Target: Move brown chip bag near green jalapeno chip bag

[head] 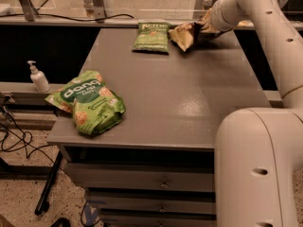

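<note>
The brown chip bag (185, 35), tan with a dark panel, hangs crumpled at the table's far right, its lower end at or just above the surface. My gripper (204, 28) is opening at the bag's right end, reaching in from the upper right. The green jalapeno chip bag (152, 36), small, flat and olive-green, lies on the far middle of the table, just left of the brown bag with a small gap between them.
A large puffy bright-green "danq" bag (87, 101) lies at the grey table's (189, 103) front left corner. A soap pump bottle (38, 77) stands on a ledge left of the table. My white arm and base (258, 169) fill the right side.
</note>
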Controlling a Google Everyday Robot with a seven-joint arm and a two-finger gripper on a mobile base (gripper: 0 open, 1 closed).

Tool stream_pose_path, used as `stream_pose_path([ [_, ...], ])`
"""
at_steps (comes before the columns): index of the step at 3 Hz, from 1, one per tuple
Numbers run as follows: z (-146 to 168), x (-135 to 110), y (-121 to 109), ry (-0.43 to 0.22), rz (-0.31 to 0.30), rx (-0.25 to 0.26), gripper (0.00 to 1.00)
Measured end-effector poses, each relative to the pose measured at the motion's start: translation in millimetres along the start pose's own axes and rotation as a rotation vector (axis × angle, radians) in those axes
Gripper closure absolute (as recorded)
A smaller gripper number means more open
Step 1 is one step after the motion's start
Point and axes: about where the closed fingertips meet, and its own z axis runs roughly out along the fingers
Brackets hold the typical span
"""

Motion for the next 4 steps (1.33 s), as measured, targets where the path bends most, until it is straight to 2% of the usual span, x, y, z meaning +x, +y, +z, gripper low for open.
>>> stream_pose_path([
  [1,-2,-14,0,-0.034,0.017,-0.014,0.7],
  [2,-7,-25,-1,-0.062,0.02,-0.024,0.46],
  [4,-10,-33,3,-0.091,0.028,-0.051,0.01],
])
